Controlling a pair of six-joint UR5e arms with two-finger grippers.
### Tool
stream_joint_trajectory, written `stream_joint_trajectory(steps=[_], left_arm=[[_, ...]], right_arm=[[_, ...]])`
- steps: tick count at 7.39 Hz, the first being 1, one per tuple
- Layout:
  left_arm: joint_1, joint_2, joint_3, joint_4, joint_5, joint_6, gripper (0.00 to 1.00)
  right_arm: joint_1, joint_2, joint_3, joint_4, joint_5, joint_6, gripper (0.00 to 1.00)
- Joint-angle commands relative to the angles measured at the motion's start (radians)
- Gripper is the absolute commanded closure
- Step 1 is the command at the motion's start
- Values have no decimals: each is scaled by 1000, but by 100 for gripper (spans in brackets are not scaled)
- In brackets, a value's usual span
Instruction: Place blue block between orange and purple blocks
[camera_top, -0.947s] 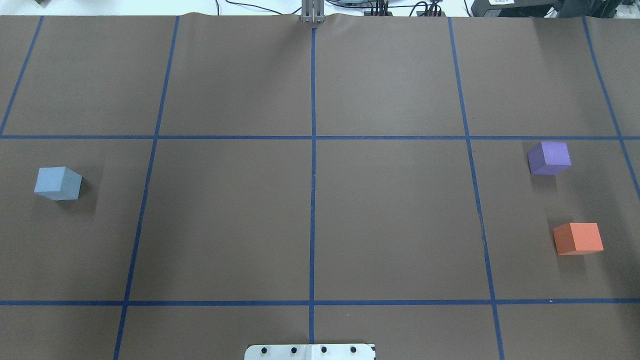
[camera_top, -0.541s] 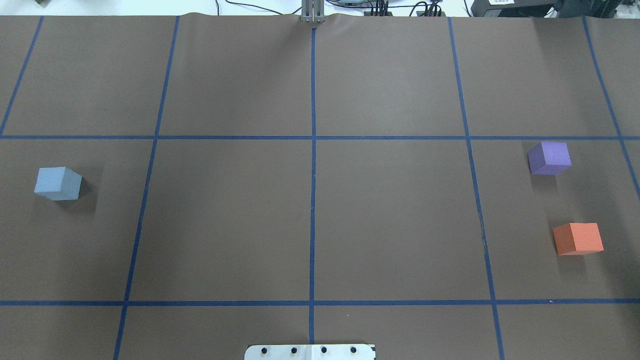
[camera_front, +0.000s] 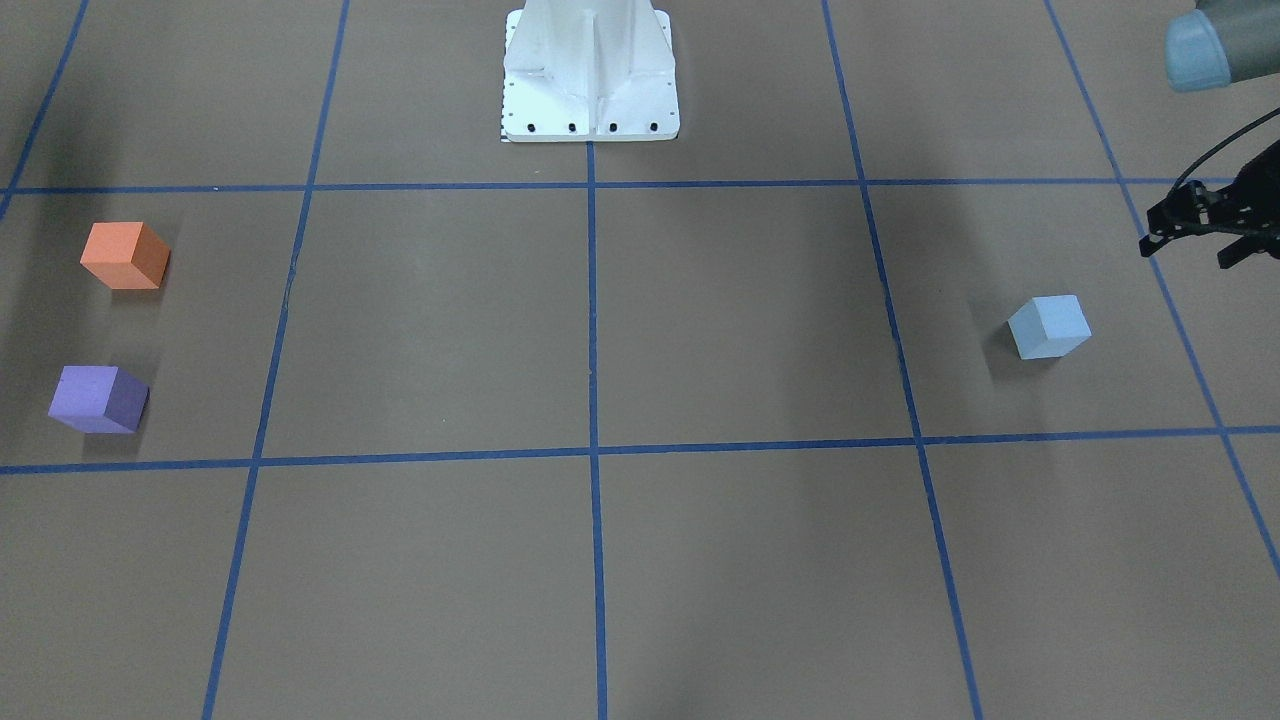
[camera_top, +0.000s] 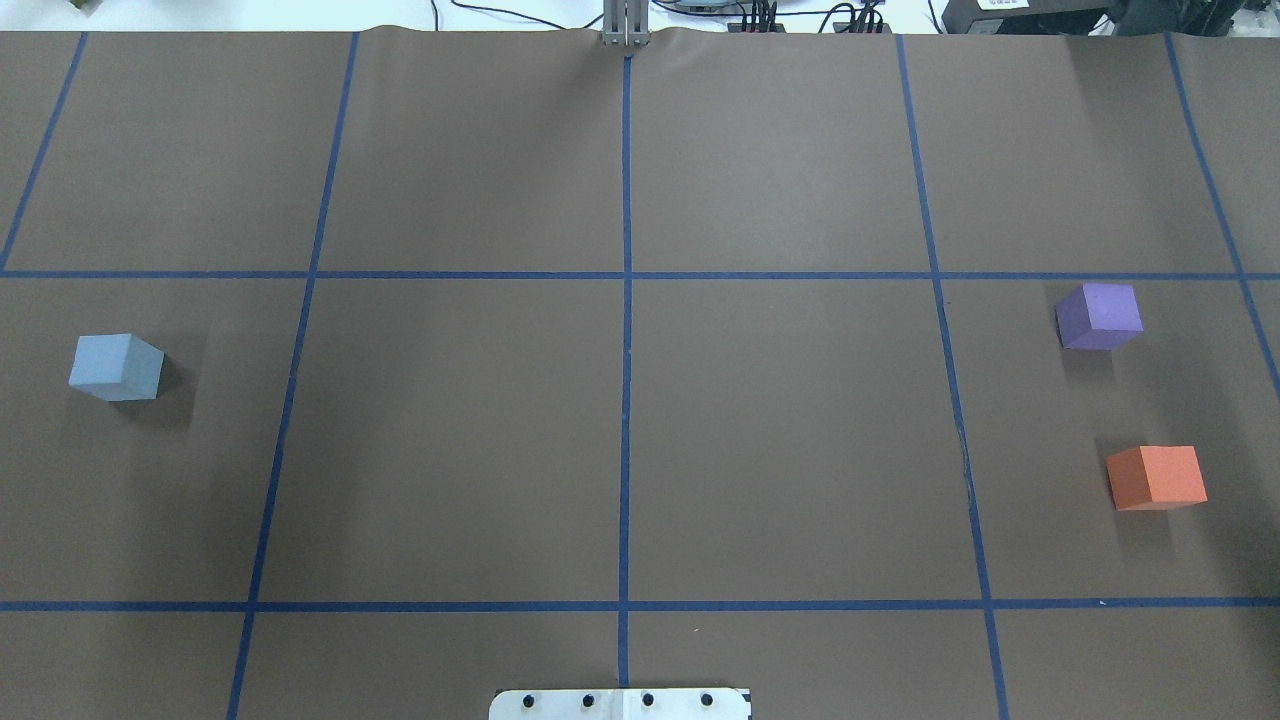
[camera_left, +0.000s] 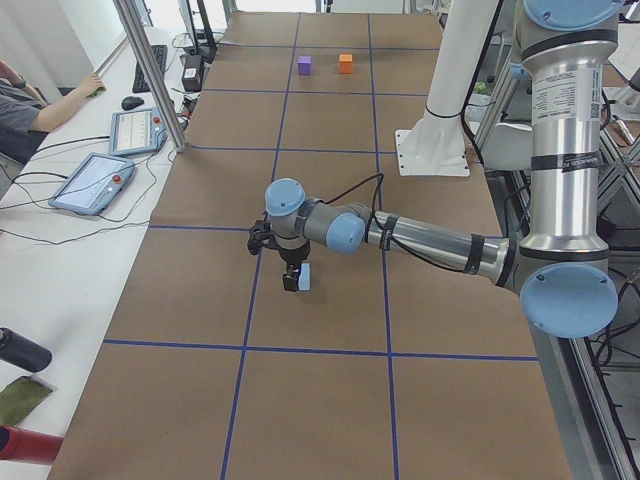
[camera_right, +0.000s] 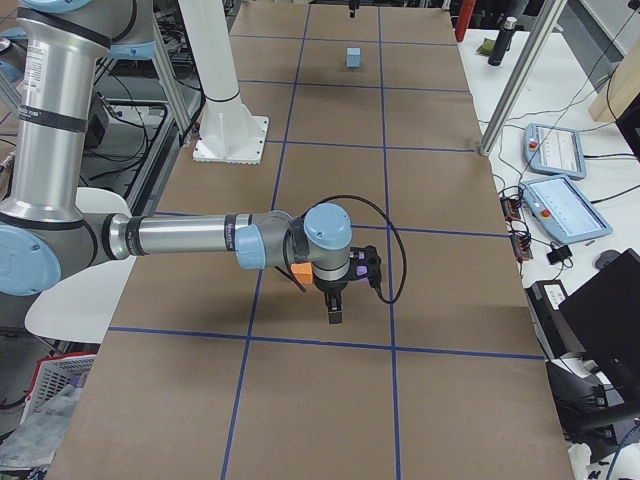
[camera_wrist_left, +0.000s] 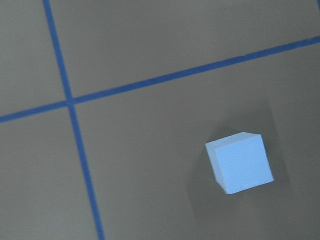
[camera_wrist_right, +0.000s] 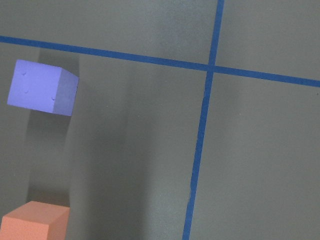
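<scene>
The light blue block (camera_top: 115, 366) sits at the table's left side; it also shows in the front view (camera_front: 1048, 327) and the left wrist view (camera_wrist_left: 240, 162). The purple block (camera_top: 1098, 316) and the orange block (camera_top: 1156, 477) sit apart at the table's right side, with a gap between them; both show in the right wrist view, purple (camera_wrist_right: 42, 87) and orange (camera_wrist_right: 32, 221). My left gripper (camera_left: 291, 283) hovers close beside the blue block (camera_left: 304, 277). My right gripper (camera_right: 335, 315) hovers by the orange block (camera_right: 300, 270). The left gripper is open; I cannot tell whether the right gripper is.
The white robot base (camera_front: 590, 80) stands at the table's near middle edge. Blue tape lines (camera_top: 625, 400) divide the brown table into squares. A side bench with tablets (camera_left: 95, 180) and a metal post (camera_left: 150, 70) runs along the far side.
</scene>
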Motion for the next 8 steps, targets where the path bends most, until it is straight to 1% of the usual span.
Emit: stream_joint_trajectory(steps=[1,2,3,4,6,7,8], left_arm=[[101,-2,125,-272,0,-238,0],[130,-5,161,-362,9,-303,0],[186,-14,164,-384,44,-387,0],[232,-40,164,-392,113,-473,0],[274,-44,176,-392,173,-493,0],[285,-44,191,-392,220,-490,0],[309,-45,192,-390,262,-489,11]], right_arm=[[-1,-3,-1,24,2,4,0],[-1,-3,-1,24,2,2,0],[-1,-4,-1,24,2,1,0],[-1,-9,-1,25,2,-1,0],[-1,-10,-1,24,2,-3,0],[-1,-10,-1,24,2,-3,0],[-1,-10,-1,24,2,-1,0]])
